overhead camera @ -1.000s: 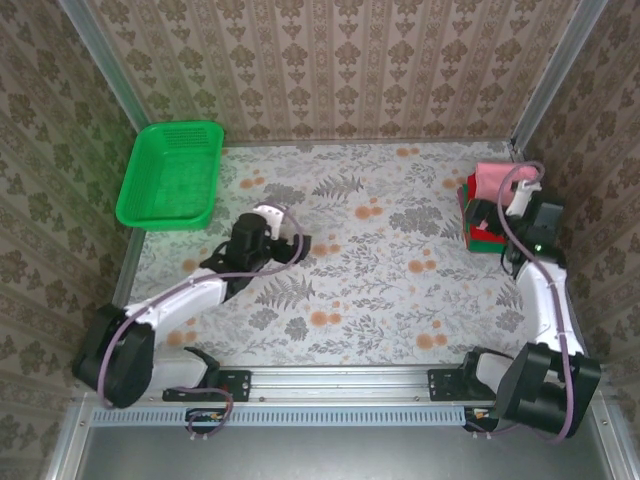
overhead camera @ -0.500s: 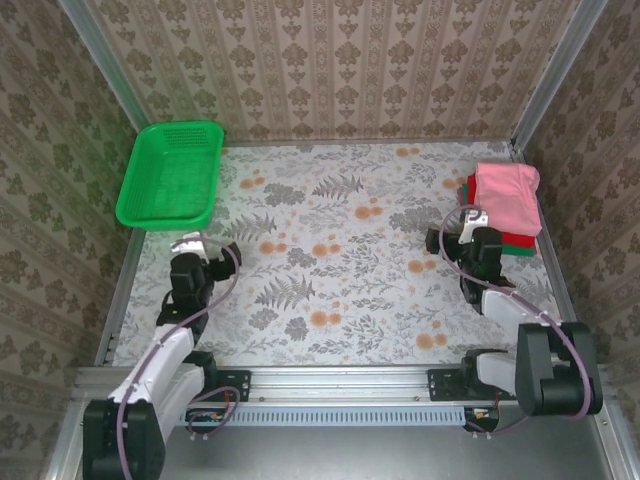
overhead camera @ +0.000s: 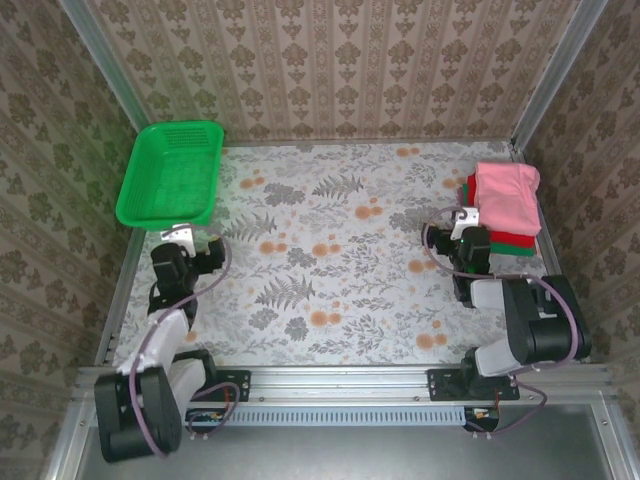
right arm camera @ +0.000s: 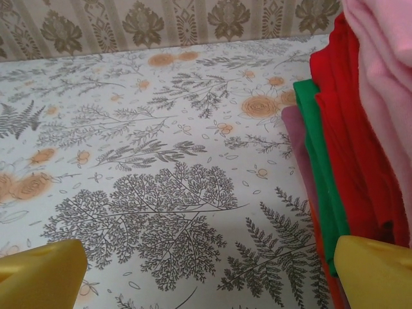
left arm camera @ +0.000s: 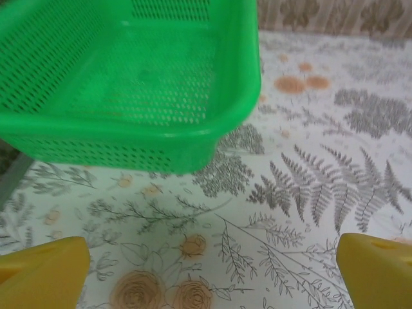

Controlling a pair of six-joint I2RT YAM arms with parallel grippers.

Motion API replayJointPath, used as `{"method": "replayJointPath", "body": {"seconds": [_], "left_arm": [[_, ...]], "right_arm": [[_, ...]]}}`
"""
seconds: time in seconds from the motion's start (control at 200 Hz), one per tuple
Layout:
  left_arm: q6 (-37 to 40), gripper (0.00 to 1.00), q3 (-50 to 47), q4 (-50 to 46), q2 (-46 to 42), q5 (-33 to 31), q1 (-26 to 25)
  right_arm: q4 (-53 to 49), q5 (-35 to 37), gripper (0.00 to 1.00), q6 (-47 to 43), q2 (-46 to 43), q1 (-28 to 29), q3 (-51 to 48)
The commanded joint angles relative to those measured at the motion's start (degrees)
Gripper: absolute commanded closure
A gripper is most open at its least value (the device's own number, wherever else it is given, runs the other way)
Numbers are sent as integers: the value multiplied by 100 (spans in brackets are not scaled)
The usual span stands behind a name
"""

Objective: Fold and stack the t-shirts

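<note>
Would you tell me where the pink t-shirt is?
In the top view, the pink t-shirt tops the folded stack at the far right corner.

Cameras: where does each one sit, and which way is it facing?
Top external: above and behind the robot, looking down on the table; left arm, right arm, left end effector, right end effector show.
Left wrist: low over the table, facing the basket; own yellow fingertips at the bottom corners.
Right wrist: low, facing the back wall, shirts at right; own fingertips.
Shared: top external also has the basket and the shirts.
</note>
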Motion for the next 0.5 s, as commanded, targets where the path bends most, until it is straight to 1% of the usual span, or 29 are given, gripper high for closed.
{"method": "replayJointPath", "body": {"seconds": [0.0, 0.05, 0.11, 0.215, 0.26, 0.32, 0.345, 0.42, 0.465, 0.495], "left_arm": [[225, 0, 78, 1243, 846, 492, 32], [112, 0, 196, 1490, 1267, 443, 44], [87, 0, 306, 1864, 1727, 564, 46], [89, 0, 602, 2188, 2264, 624, 23], [106, 0, 756, 2018, 2426, 591, 4], [231, 0, 756, 2332, 2744, 613, -86], [338, 0, 825, 2213, 2764, 621, -164], [543, 0, 955, 1999, 2845, 119, -483], [438, 0, 939, 2041, 2876, -198, -497], [425, 0, 930, 2047, 2857, -253, -501]], "right_arm": [[628, 361, 0, -256, 299, 196, 11], [148, 397, 0, -380, 223, 314, 187], [269, 551, 0, -379, 255, 346, 152], [396, 672, 0, -405, 269, 399, 94], [389, 708, 0, -390, 271, 399, 103], [356, 729, 0, -379, 269, 399, 119], [343, 740, 0, -372, 269, 403, 123], [335, 747, 0, -364, 277, 403, 132], [321, 758, 0, -362, 279, 399, 141], [296, 763, 0, -353, 275, 392, 149]]}}
